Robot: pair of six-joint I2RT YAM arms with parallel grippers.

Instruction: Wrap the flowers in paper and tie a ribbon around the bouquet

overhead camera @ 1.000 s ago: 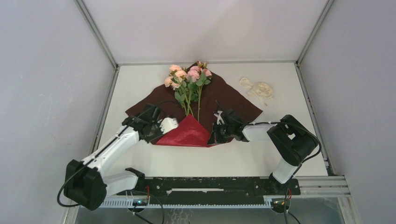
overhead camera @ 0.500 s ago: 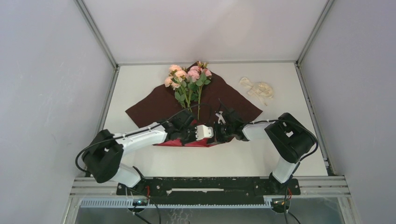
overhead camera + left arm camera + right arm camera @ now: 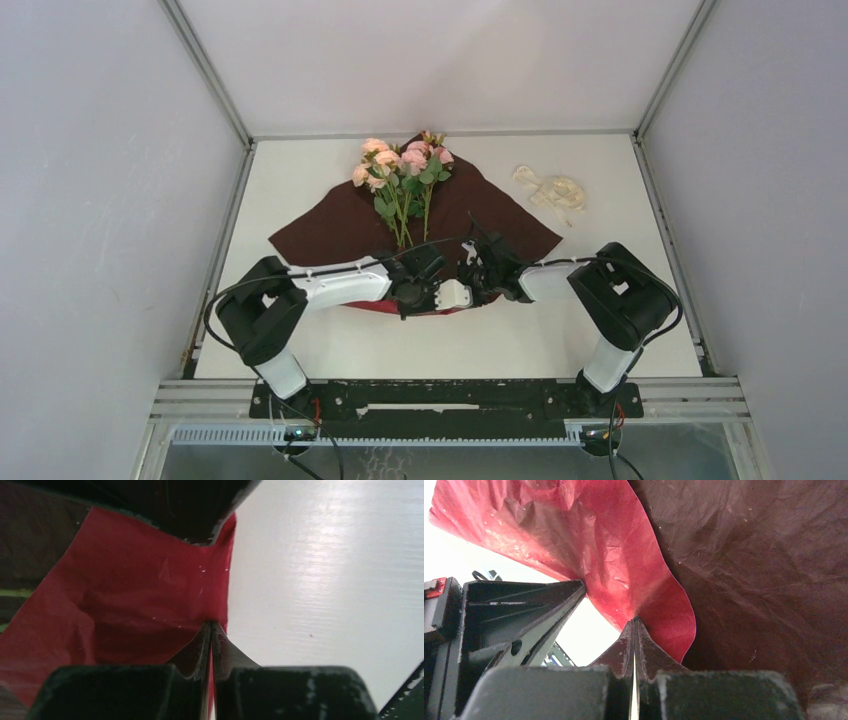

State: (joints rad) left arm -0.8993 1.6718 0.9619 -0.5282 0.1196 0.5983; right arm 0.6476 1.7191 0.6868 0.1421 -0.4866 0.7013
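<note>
The paper lies spread on the table, dark side up, with its near corner folded back to show bright red. The flowers lie on it, pink heads at the far end and stems pointing toward me. My left gripper reaches across the red flap and is shut on its edge. My right gripper sits just beside it, shut on the red fold. The ribbon lies coiled at the far right, off the paper.
Grey enclosure walls and metal frame rails border the white table on three sides. The left arm's forearm lies low across the paper's near edge. Bare white tabletop shows right of the flap.
My left arm has swung right from the paper's left side across the red flap, and its jaws have closed on the paper beside the right gripper. The right arm held still.
</note>
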